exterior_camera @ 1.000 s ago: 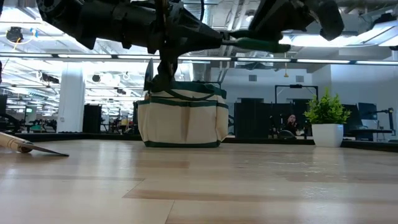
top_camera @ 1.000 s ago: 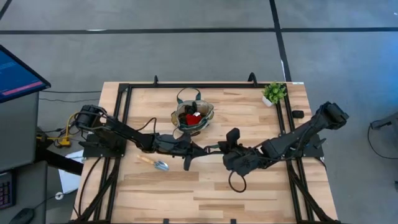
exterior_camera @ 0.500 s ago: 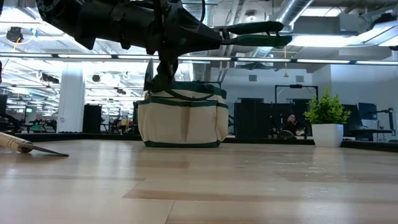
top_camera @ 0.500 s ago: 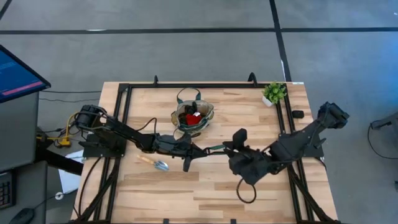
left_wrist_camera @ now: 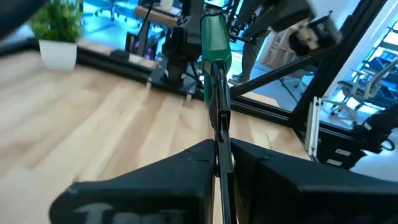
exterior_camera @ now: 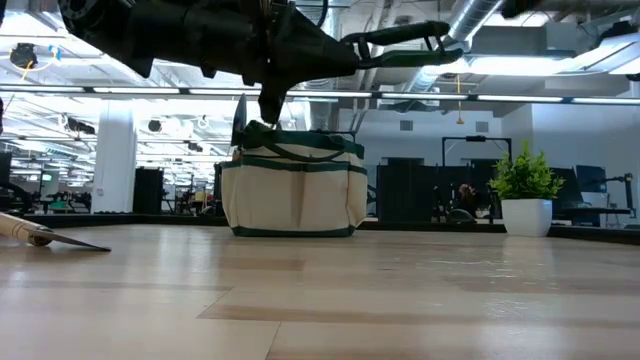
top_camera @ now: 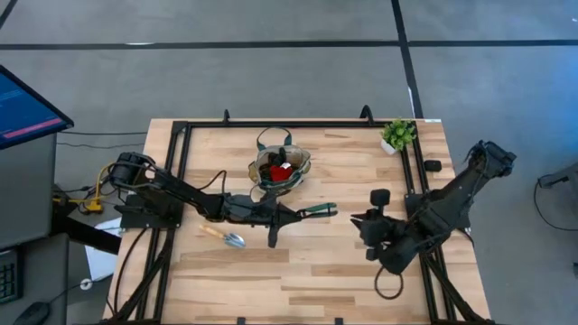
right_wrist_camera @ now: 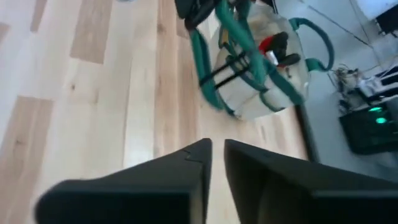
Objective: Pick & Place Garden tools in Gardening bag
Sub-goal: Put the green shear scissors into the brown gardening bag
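The green-handled pruners [top_camera: 314, 212] hang over the table's middle, just nearer than the gardening bag [top_camera: 280, 170]; my left gripper [top_camera: 287, 215] is shut on them. The cream bag with green trim [exterior_camera: 293, 190] stands upright on its base and holds red and black tools. A wood-handled silver trowel [top_camera: 223, 236] lies flat on the table near the left arm. My right gripper [top_camera: 359, 221] hovers to the right of the pruners, touching nothing, its fingers [right_wrist_camera: 199, 168] only a narrow gap apart. My left gripper pinches the pruners between its two fingers at the dark end [left_wrist_camera: 219, 134], opposite the green handles [left_wrist_camera: 214, 43]. The fingers come in about level from the table's left and lie along the tool. The pruners are lifted clear, roughly level, handles pointing toward the table's right.
A small potted plant [top_camera: 397, 135] stands at the far right corner, with a small black object [top_camera: 433, 165] near it on the rail. A black frame [top_camera: 181, 126] borders the wooden tabletop. Bare wood lies across the near half of the table.
My right gripper has let go of the pruners' green handles and drawn away toward the table's right edge, rising and rolling as it went. The pruners stay lifted in my left gripper, which has rolled them slightly in place.
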Tool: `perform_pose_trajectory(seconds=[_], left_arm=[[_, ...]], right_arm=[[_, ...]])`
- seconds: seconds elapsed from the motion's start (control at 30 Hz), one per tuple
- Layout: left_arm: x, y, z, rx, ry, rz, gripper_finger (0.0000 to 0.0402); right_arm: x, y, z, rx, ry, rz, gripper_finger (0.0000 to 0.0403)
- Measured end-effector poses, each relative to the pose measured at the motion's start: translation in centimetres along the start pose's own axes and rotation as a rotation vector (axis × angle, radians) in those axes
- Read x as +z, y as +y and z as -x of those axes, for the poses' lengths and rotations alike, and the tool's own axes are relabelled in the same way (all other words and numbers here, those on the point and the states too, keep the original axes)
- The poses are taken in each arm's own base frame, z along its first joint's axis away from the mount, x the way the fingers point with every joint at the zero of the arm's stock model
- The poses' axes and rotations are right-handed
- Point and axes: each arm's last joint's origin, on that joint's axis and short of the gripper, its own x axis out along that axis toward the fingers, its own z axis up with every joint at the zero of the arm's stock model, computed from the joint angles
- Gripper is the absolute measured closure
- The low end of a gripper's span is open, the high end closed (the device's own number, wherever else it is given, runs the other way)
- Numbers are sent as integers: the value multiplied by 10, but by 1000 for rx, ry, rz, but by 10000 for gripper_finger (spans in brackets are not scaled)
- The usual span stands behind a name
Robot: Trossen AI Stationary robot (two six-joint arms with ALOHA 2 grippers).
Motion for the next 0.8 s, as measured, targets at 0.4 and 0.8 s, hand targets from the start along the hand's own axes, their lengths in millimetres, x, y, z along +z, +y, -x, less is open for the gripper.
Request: perform_pose_trajectory(seconds=[0.4,0.8], left_arm=[[18,15,-4,-62,-116,-114,395],[31,38,-6,-140,-153,-133,395]], right_arm=[[-70,15,-40,59,-359,-307,384],[-111,-4,-66,92,-826,-567,399]])
